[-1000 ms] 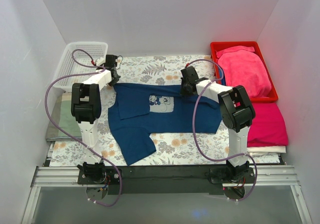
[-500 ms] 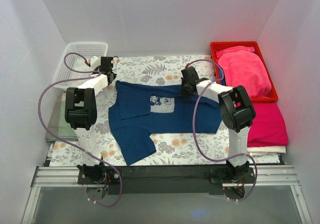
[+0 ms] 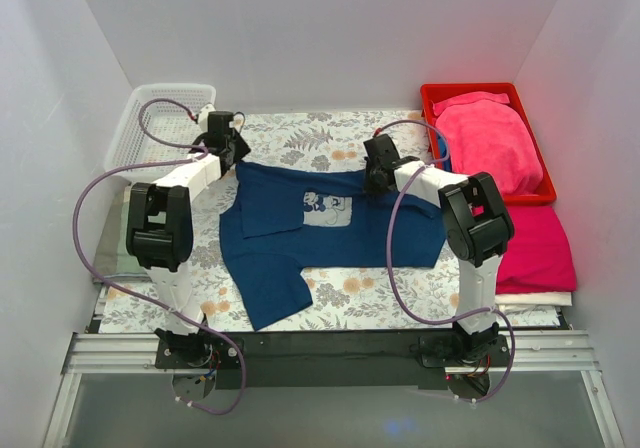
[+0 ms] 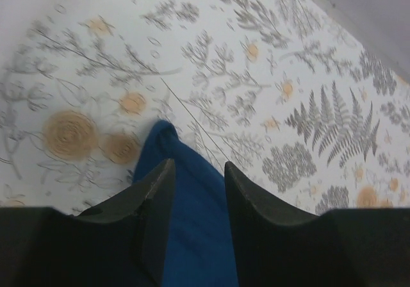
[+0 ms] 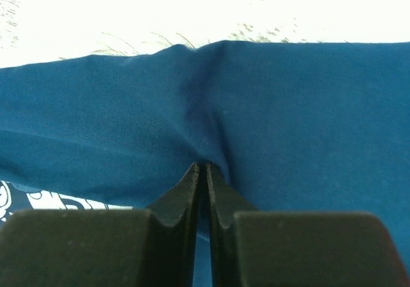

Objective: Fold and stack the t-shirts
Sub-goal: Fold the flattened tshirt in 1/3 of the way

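The navy blue t-shirt [image 3: 330, 238] lies spread on the floral table cover, pale blue mouse print [image 3: 325, 206] facing up, one sleeve trailing toward the near edge. My left gripper [image 3: 230, 150] is at its far left corner. In the left wrist view the gripper [image 4: 197, 165] is open, fingers astride the navy corner [image 4: 192, 223]. My right gripper [image 3: 376, 176] is at the far edge right of the print. In the right wrist view it [image 5: 205, 166] is shut on a pinched fold of navy cloth [image 5: 288, 107]. Folded magenta-pink t-shirts [image 3: 538, 248] lie at the right.
A white mesh basket [image 3: 150, 128] stands at the far left. A red tray [image 3: 440, 93] at the far right holds pink cloth [image 3: 490, 143]. A folded greenish cloth [image 3: 115, 243] lies at the left edge. White walls close in both sides.
My left gripper swung out toward the basket and came back to the shirt's far left corner, its elbow now further left. The right arm and the shirt have barely moved.
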